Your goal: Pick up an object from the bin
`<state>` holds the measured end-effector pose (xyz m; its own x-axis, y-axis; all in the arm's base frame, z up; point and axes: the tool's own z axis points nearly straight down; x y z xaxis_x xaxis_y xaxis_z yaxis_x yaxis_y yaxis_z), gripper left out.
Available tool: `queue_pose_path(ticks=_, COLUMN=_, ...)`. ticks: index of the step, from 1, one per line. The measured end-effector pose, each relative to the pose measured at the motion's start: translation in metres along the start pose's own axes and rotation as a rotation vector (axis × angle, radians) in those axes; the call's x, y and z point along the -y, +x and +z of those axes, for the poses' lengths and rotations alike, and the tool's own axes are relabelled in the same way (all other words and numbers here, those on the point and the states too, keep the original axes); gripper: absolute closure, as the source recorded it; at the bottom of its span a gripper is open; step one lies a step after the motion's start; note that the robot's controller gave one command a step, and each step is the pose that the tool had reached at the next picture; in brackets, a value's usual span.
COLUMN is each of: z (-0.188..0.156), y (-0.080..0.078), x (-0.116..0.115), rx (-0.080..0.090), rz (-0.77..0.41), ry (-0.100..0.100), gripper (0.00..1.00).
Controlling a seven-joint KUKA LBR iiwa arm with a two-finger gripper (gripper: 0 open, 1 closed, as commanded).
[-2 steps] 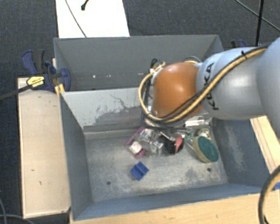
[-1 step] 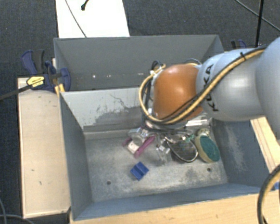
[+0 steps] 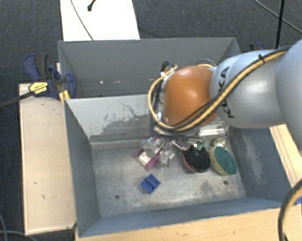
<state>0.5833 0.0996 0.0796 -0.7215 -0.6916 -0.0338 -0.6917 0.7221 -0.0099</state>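
At the front of the bin [image 3: 83, 169] you see a small blue block [image 3: 150, 184]. Just behind it, mid-floor, lies a pink and purple piece [image 3: 143, 157], and the gripper [image 3: 162, 153] is low just beside it. You cannot tell how far open it is or whether it grips anything. To the right lie a black round thing [image 3: 197, 161] and a green disc [image 3: 225, 161].

blue block [image 3: 150, 184], green disc [image 3: 225, 161], black puck [image 3: 197, 161], grey bin [image 3: 81, 164]
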Motion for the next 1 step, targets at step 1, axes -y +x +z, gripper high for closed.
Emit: queue_pose_path(ticks=1, z=-0.1415, y=-0.0386, x=-0.0309, rx=-0.023, rz=-0.026, ry=-0.006, gripper=1.0)
